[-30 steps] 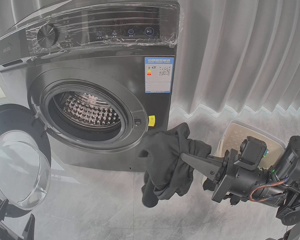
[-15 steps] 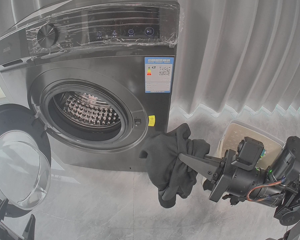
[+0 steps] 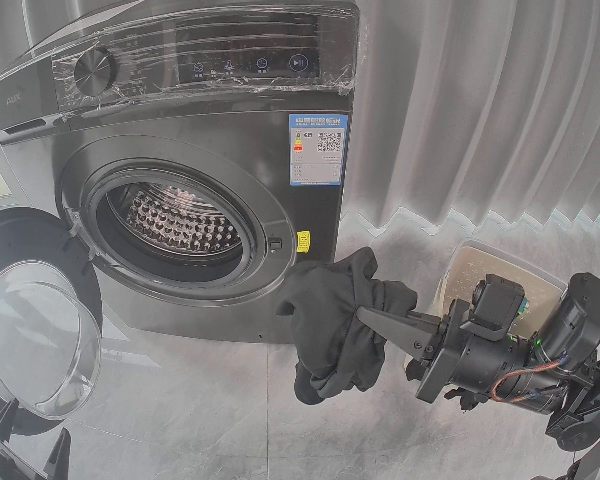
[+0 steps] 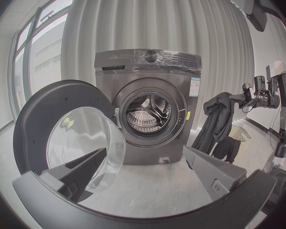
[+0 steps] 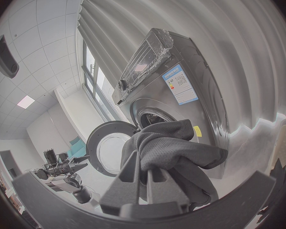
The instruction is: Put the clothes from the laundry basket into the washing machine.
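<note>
Black cloth, soft and limp: garment (image 3: 327, 308) clamped in right gripper (image 3: 361, 315).
I'd grip bunched folds; trailing ends may snag.

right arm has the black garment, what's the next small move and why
Probably swing the right pincer leftward and up toward the drum opening: it is shut on the black garment, which hangs beside the washing machine's front corner, and the door stands open.

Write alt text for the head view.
The right claw is shut on a bunched black garment, holding it by the lower right corner of the washing machine. Its round door stands swung open at the left, showing the metal drum, and a pale laundry basket sits on the floor beside the curtain.
</note>
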Controlling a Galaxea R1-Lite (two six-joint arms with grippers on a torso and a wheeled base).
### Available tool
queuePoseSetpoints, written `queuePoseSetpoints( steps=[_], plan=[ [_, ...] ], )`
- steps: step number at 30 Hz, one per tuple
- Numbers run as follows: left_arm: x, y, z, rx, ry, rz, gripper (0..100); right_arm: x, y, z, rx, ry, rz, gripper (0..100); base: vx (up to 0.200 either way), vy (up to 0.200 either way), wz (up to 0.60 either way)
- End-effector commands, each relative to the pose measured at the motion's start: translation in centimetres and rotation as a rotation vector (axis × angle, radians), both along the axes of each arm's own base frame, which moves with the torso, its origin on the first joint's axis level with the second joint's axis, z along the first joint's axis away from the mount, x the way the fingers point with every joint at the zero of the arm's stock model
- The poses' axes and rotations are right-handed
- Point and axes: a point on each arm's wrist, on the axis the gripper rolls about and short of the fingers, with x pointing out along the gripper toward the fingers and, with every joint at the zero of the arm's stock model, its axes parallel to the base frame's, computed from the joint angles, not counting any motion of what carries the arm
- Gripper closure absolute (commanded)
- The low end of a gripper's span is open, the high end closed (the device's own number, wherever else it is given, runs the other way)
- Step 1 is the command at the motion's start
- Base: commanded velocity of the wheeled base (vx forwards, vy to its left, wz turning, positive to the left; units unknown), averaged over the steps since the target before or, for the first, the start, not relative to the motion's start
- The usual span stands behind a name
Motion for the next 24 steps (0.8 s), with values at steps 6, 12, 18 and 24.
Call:
queuePoseSetpoints(
  steps=[6,12,18,24],
  plan=[
    [-1.5,-0.1,13.3,-0.006,-0.253,-0.063,0,0.0,0.5,-0.3,-0.001,0.001,0.012,100,0.0,0.0,0.0],
    [4.5,-0.7,11.9,0.074,0.022,-0.312,0,0.6,1.1,0.1,0.04,-0.034,0.009,100,0.0,0.0,0.0],
    [11.3,-2.3,12.7,0.068,0.087,-0.481,0,2.0,2.2,0.5,0.083,-0.06,-0.011,100,0.0,0.0,0.0],
    [14.6,-5.2,11.8,0.065,0.165,-0.635,0,2.2,3.3,0.2,0.118,-0.03,-0.025,100,0.0,0.0,0.0]
  ],
)
